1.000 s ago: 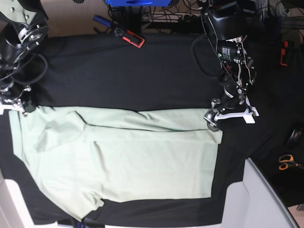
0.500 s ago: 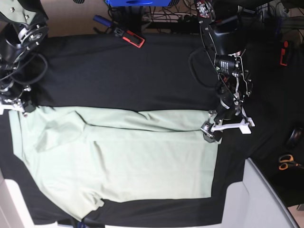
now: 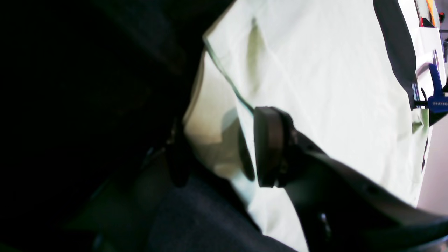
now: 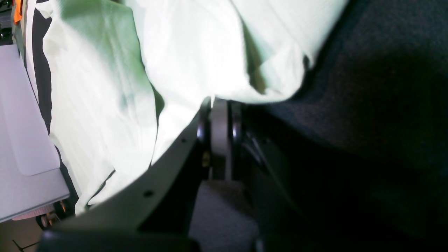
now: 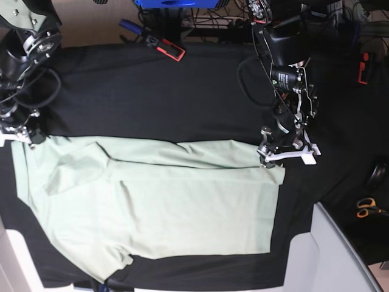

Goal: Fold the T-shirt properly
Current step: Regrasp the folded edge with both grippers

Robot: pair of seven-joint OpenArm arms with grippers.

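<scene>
The T-shirt (image 5: 152, 201) lies flat on the black-covered bench (image 5: 158, 91), its long axis running left to right in the base view; a sleeve and the shoulder end sit at the left, the straight hem at the right. The far long edge is already doubled over.

The right gripper (image 4: 218, 105) is clamped shut on the cloth at the far-left corner. The left gripper (image 3: 224, 147) sits at the far-right hem corner with its jaws partly apart and cloth lying between the pads (image 3: 266, 147); whether it has a firm hold yet cannot be told.

The step in hand looks like securing both far corners for a lengthwise fold. To do it well, the left gripper should pinch every layer at the corner, not only the top one, and bite the hem itself rather than the tablecloth. Both corners should then rise together, kept level and taut, so the far edge stays straight.
</scene>
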